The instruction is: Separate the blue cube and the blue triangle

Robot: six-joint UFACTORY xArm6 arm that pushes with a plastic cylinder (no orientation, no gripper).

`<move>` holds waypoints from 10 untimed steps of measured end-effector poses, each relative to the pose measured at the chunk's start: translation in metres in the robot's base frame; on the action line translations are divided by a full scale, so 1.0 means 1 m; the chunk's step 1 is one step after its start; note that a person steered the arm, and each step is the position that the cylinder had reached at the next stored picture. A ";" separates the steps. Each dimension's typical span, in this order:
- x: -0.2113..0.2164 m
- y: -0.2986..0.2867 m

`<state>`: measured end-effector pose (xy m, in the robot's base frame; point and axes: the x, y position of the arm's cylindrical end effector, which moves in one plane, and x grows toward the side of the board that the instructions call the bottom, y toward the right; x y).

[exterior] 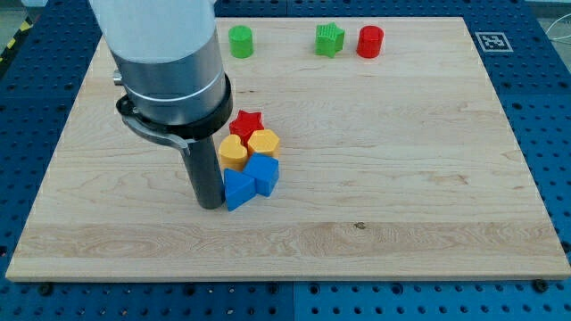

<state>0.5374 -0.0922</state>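
The bench [401,178] is a pale wooden board with fine, even grain, lying on a blue perforated base [549,134]. Eight small blocks of smooth, matte plastic stand on it. Two are blue: the blue triangle [237,190], a wedge with sharp edges, and the blue cube [263,173], touching it on the view's right. Two are yellow: a yellow heart [233,152] and a yellow hexagon [264,143], just above the blue pair. One red star [247,121] sits above those, completing a tight cluster of five. Along the view's top stand a green cylinder [241,41], a green star-like block [330,39] and a red cylinder [370,41], well apart from the cluster.

My tip [210,205], the end of a smooth dark rod beneath a grey collar, rests touching or just beside the blue triangle's left face. There are no fingers on this arm, only the rod.
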 end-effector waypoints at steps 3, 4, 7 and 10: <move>0.046 0.019; 0.043 0.053; 0.001 0.068; 0.008 0.020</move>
<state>0.5453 -0.0722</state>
